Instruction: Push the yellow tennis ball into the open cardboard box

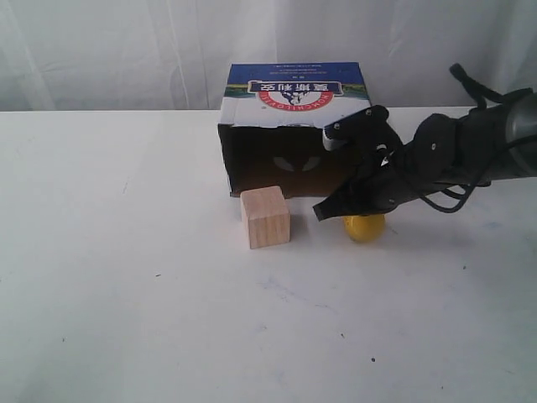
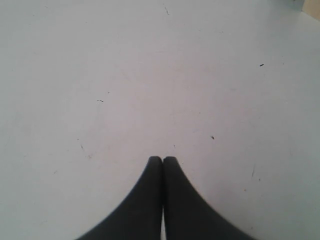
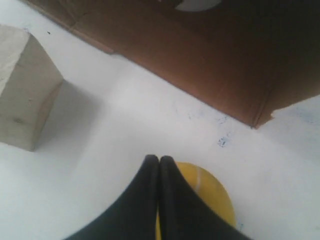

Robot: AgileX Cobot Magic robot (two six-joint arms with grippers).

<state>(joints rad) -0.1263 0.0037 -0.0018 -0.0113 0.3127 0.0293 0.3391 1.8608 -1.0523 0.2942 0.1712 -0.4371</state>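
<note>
The yellow tennis ball point(image 1: 366, 227) rests on the white table just in front of the open cardboard box point(image 1: 294, 96), near the right end of its dark side opening point(image 1: 285, 164). My right gripper point(image 1: 320, 212) is shut and empty, its black fingers lying over the ball's top. In the right wrist view the ball point(image 3: 212, 192) shows under the shut fingers point(image 3: 159, 161), with the box's brown interior point(image 3: 200, 65) beyond. My left gripper point(image 2: 163, 160) is shut over bare table and does not appear in the exterior view.
A pale wooden cube point(image 1: 265, 217) stands on the table in front of the opening's left part, left of the ball; it also shows in the right wrist view as the wooden cube point(image 3: 25, 90). A white curtain point(image 1: 126, 50) hangs behind the table.
</note>
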